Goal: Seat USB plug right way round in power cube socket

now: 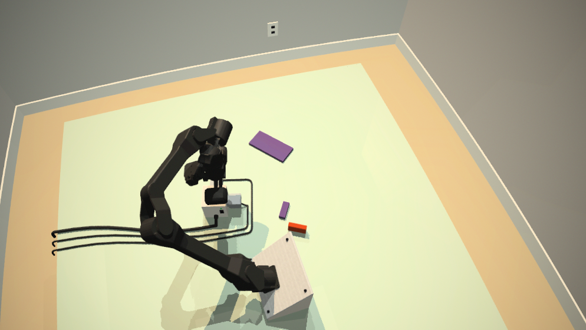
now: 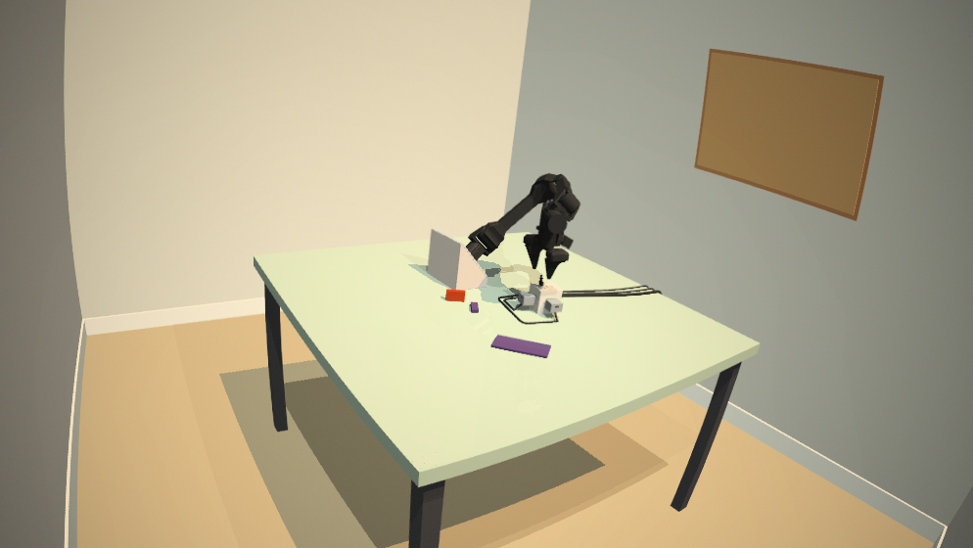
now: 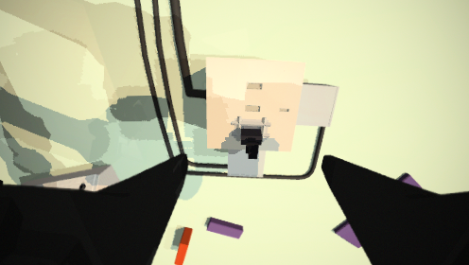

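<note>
Below our open claw [image 1: 216, 192] [image 2: 542, 270] [image 3: 254, 161], the plug [image 2: 540, 280] [image 3: 251, 136] stands in the cube [image 1: 214, 211] [image 2: 543, 299] [image 3: 227, 80]. We see a pale green table [image 1: 348, 184] [image 2: 381, 353] [image 3: 388, 57] and grey wall [image 1: 164, 49] [image 2: 613, 136].

Warm, fairly bright light falls on the worktop [image 1: 328, 122] [image 2: 381, 353] [image 3: 388, 43], while the grey walls dim towards the corners; overlapping shadows, some greenish, spread beside the cube [image 1: 208, 211] [image 2: 537, 301] [image 3: 227, 76], the arm [image 1: 168, 172] [image 2: 517, 214] is nearly black with little detail, and the wrist view looks softer, with jagged shadow edges
</note>
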Robot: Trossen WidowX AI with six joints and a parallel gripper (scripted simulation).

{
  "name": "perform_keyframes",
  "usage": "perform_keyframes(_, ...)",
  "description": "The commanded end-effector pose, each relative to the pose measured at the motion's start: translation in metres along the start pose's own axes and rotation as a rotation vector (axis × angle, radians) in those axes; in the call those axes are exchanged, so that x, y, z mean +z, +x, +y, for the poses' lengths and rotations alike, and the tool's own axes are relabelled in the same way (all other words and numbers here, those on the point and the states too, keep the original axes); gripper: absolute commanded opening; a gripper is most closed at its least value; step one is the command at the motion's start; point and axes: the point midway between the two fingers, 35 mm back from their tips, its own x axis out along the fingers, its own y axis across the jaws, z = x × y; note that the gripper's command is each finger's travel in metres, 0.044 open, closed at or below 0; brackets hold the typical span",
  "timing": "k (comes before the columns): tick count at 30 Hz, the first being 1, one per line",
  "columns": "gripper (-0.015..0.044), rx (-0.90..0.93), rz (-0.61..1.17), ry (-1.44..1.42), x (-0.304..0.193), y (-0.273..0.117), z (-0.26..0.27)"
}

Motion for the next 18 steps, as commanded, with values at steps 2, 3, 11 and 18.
perform_keyframes(2,0.0440,0.002,-0.004,0.001,0.0011,0.0065,0.0011)
perform_keyframes(3,0.0440,0.002,-0.004,0.001,0.0011,0.0075,0.0011)
perform_keyframes(11,0.0440,0.002,-0.004,0.001,0.0012,0.0117,0.0011)
perform_keyframes(18,0.0282,0.001,0.000,-0.001,0.0003,0.0100,0.0003)
